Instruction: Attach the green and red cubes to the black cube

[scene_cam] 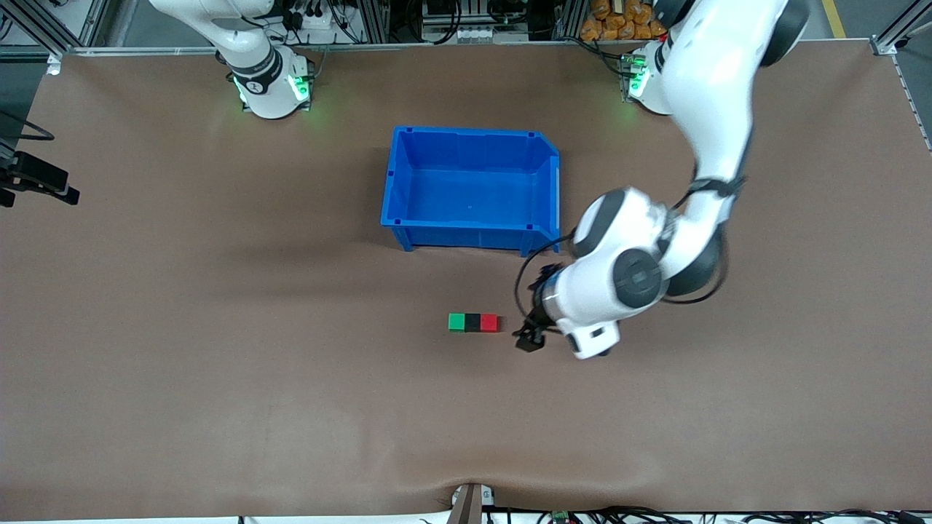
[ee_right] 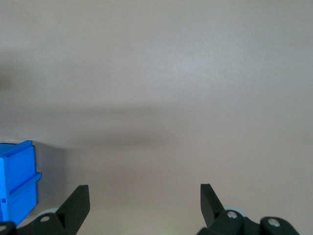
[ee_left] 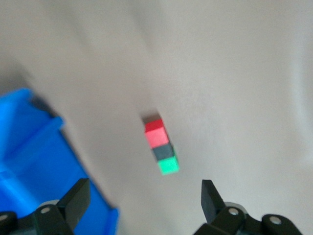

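The green cube [scene_cam: 456, 322], black cube [scene_cam: 473, 322] and red cube [scene_cam: 489, 322] lie in one touching row on the brown table, black in the middle. The left wrist view shows the same row: red cube [ee_left: 155, 136], black cube [ee_left: 163, 152], green cube [ee_left: 168, 165]. My left gripper [scene_cam: 529, 340] hovers just off the red end of the row, toward the left arm's end of the table. It is open and holds nothing, its fingers [ee_left: 210, 198] wide apart. My right gripper [ee_right: 145, 196] is open over bare table, with its fingers and its arm's base showing in the front view.
A blue bin [scene_cam: 466, 236] stands farther from the front camera than the cube row. Its wall shows in the left wrist view [ee_left: 29, 147] and its corner in the right wrist view [ee_right: 17, 181].
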Tool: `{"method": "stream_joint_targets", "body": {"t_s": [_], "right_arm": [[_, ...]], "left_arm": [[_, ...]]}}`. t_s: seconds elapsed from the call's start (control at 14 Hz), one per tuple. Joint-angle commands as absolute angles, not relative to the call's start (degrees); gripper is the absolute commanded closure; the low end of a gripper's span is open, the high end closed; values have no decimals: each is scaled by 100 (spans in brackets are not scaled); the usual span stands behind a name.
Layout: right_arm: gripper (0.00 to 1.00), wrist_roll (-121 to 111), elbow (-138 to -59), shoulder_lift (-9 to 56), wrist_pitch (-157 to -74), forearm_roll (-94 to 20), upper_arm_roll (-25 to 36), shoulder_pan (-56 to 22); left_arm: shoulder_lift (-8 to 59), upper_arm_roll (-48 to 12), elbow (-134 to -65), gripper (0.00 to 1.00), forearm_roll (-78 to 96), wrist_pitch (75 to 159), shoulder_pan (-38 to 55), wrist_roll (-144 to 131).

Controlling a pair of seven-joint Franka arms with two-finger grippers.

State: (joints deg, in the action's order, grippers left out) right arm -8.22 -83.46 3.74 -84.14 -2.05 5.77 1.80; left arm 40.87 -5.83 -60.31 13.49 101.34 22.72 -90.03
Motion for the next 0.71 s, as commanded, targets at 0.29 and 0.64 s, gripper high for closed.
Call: {"method": "stream_joint_targets", "body": {"t_s": [0.29,0.64], "right_arm": [[0,-791,-8288,396,-8394,-220,519,272],[0,-800,-8288,404,-8402,-202,519,272]], "left_arm": [[2094,-597,-6354,0,618,7719,1486,-5868],[1266,-571,-6381,0,-70,7244,1355,-3424]]}}
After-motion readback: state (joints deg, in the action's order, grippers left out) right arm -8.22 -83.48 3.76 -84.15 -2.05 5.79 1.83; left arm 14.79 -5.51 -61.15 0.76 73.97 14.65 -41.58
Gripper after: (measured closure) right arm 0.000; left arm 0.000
